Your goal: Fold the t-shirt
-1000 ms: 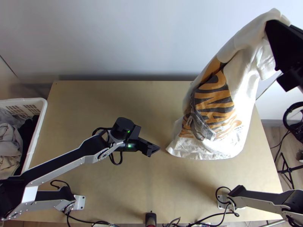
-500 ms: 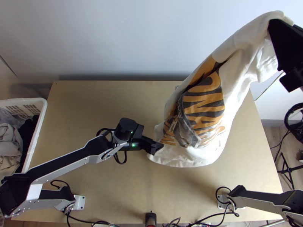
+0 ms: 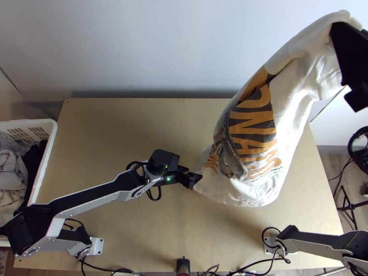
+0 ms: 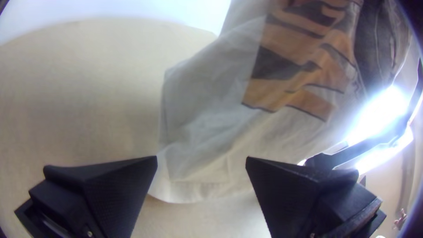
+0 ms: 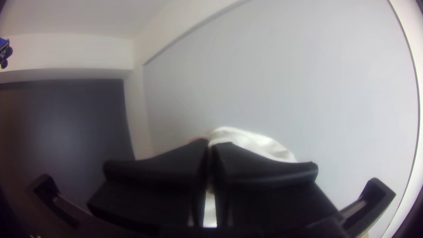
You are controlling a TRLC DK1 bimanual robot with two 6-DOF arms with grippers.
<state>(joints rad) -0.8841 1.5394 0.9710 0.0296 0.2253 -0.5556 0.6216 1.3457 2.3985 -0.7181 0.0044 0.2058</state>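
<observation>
The white t-shirt (image 3: 294,87) with its orange and black print hangs bunched from my right gripper (image 3: 338,27), high at the upper right in the top view. In the right wrist view, my right gripper (image 5: 209,147) is shut on a part of the shirt (image 5: 251,140). My left gripper (image 3: 197,180) is at the shirt's lower left edge, low over the middle of the table. In the left wrist view, my left gripper (image 4: 201,163) stands open, and the hanging cloth (image 4: 207,132) lies between and beyond its two fingers.
A white basket (image 3: 43,161) with other clothes (image 3: 11,172) stands at the table's left edge. The wooden table (image 3: 115,124) spreads under both arms, with a pale wall (image 3: 152,46) behind it. Cables and a small black device (image 3: 183,266) lie at the near edge.
The shirt's lower part has swung left, then back right somewhat. My left gripper has moved slightly right to the hem. My right gripper has shifted slightly right.
</observation>
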